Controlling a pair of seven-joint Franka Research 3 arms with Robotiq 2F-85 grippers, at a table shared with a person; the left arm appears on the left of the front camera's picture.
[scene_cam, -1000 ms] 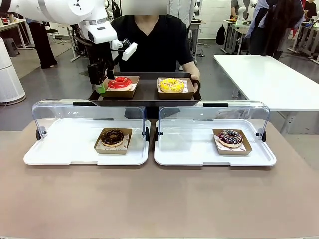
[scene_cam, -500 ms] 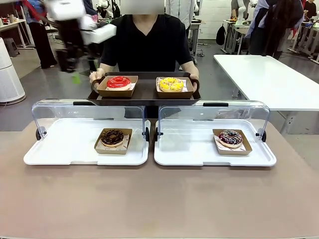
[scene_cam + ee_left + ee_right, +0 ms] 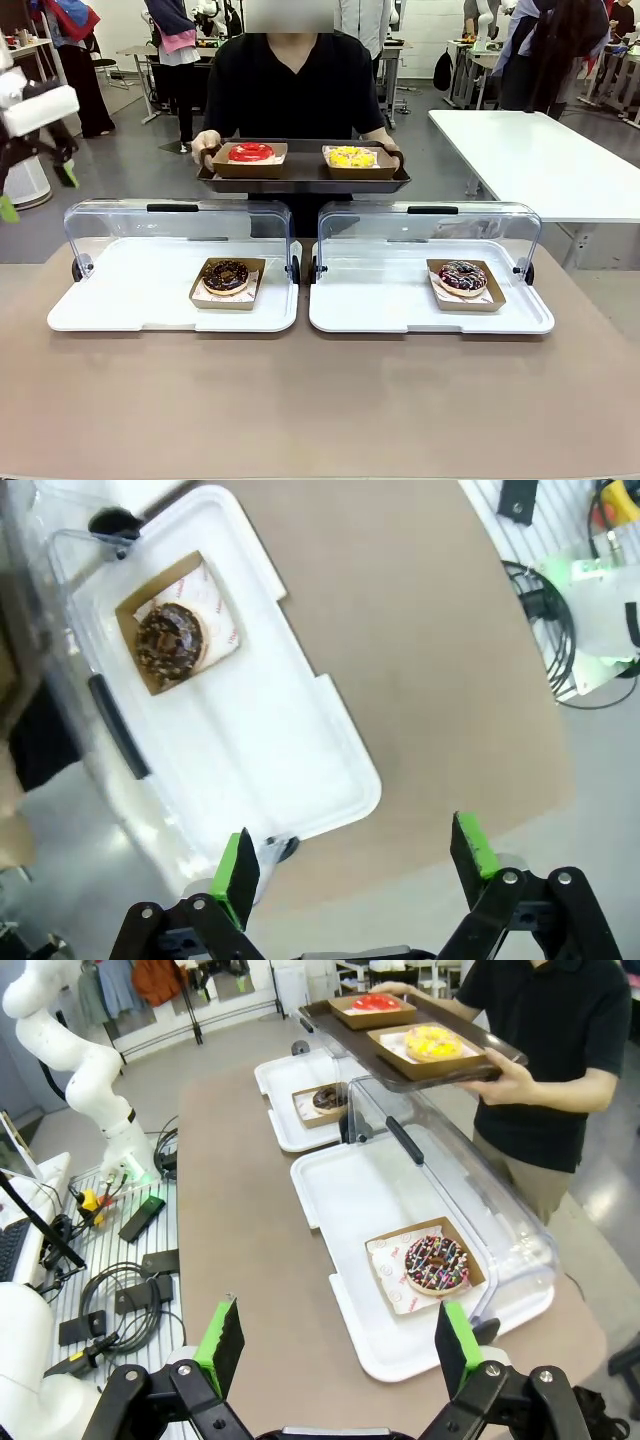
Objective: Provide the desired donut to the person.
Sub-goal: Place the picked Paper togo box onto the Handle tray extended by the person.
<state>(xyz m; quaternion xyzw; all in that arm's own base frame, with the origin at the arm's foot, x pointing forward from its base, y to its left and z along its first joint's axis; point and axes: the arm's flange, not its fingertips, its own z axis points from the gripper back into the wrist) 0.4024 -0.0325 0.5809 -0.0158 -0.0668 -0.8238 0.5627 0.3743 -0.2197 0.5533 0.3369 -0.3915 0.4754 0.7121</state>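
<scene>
The person stands at the far side holding a dark tray in both hands. On it sit a red donut and a yellow donut, each in a brown paper boat. My left gripper is blurred at the far left, off the table, well away from the tray. In the left wrist view its fingers stand open and empty above the table's corner. My right gripper is also open and empty, high over the table's right end.
Two white trays with raised clear lids sit side by side on the brown table. The left tray holds a chocolate donut. A dark sprinkled donut lies in the right tray. A white table stands back right.
My left gripper has left the red donut on the person's tray and swung away to the far left. The person has drawn the tray slightly higher and to the right.
</scene>
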